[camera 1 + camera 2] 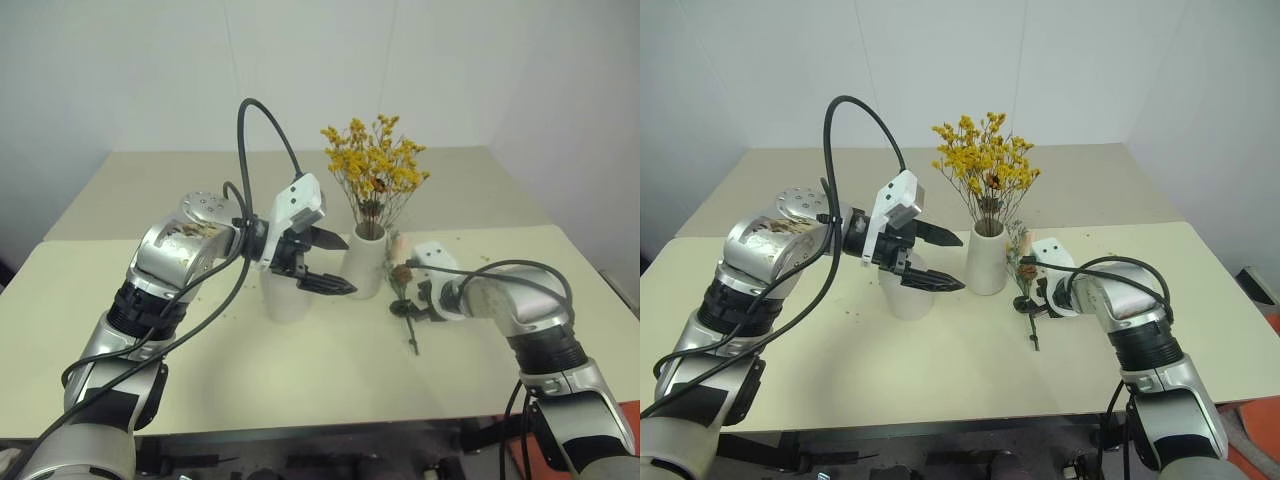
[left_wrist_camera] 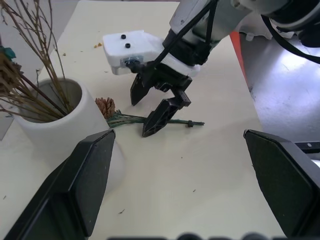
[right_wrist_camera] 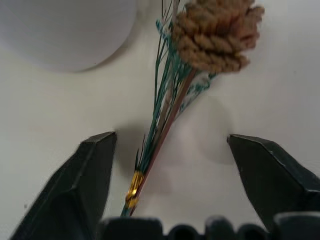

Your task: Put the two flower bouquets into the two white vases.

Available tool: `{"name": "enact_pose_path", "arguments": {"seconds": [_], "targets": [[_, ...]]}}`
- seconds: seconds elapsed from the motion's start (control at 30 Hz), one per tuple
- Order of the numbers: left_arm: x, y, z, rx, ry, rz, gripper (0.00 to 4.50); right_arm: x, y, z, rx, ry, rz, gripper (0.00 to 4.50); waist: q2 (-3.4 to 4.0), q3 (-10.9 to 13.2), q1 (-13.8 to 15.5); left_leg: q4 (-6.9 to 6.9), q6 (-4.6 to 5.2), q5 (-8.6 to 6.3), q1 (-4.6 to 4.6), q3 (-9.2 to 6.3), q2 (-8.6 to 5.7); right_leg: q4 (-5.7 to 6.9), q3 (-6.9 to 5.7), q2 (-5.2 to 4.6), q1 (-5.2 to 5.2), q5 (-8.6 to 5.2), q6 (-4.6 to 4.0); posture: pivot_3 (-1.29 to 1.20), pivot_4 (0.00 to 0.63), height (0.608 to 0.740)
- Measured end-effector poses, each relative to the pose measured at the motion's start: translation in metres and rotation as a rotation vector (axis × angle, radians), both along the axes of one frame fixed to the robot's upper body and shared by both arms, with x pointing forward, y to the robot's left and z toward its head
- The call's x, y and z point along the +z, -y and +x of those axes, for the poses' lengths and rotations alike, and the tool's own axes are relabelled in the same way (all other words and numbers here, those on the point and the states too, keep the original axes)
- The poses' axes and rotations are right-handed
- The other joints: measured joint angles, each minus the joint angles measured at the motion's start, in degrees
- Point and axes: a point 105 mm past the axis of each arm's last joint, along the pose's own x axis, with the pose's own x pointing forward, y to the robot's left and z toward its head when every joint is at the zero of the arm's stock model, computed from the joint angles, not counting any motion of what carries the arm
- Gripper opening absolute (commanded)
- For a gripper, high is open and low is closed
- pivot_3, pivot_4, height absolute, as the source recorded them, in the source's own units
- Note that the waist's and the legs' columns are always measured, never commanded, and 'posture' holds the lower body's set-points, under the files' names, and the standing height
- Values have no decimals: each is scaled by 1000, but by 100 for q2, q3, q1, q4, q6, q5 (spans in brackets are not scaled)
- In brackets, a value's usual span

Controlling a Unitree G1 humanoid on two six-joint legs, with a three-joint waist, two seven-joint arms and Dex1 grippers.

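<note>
On the pale table we saw the sprig lying flat between our right gripper's wide-open fingers, not yet pinched. The yellow spray stood in a vase just beyond. Our left gripper hung open and empty over the other vase.

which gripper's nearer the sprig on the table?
Right. The right gripper stands open astride the sprig stems; the left gripper hovers open over by the vases.
</note>
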Motion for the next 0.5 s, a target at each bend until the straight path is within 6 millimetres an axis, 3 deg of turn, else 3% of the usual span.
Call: {"name": "enact_pose_path", "arguments": {"seconds": [0.3,0.5], "targets": [[-4,-12,-10,-2,-12,25,4500,0,10,8,-58,25,25,110,-2,-2,-3,-3,0,0,2,0,2,1,0,1,0,0,-1,0,150,740],[-7,-23,-11,21,-32,40,4500,6,29,-3,-193,11,118,47,-1,-1,57,-2,0,0,-11,-2,0,-1,-3,-2,-7,0,0,0,150,740]]}}
